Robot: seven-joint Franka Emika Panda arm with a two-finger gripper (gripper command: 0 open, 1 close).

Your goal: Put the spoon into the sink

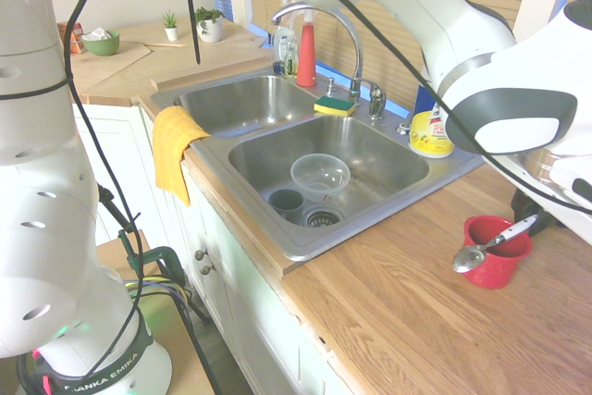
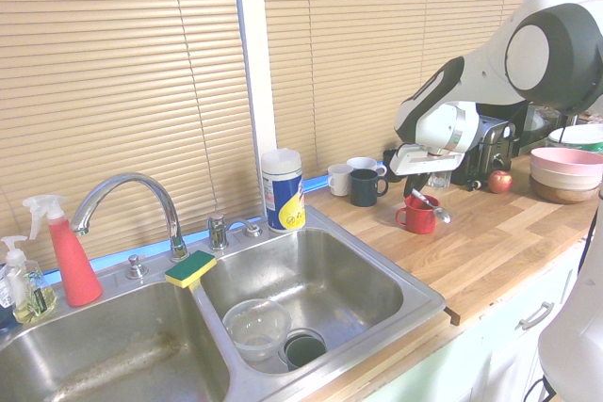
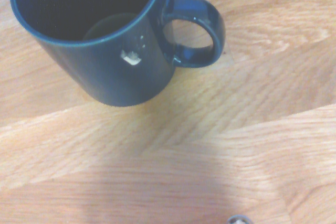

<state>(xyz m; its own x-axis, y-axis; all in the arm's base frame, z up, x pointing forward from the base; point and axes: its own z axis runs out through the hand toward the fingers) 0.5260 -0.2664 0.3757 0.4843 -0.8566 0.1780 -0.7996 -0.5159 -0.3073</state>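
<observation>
Gripper (image 2: 415,193): clamping shut on the spoon (image 1: 490,245), handle end, over the red cup (image 1: 496,252).
Done: grasp looking secured.
Left: lifting, carrying to sink (image 1: 277,168), releasing.

Spoon: small, shiny silver metal bowl, slim white handle (image 1: 490,246); lies tilted across a red cup's rim, bowl overhanging.
Sink: rectangular stainless-steel double basin (image 1: 370,156); well apart from spoon.

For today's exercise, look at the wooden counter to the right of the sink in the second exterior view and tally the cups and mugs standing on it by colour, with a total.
Red cup: 1
Dark blue mug: 1
White mugs: 2
Total: 4
</observation>
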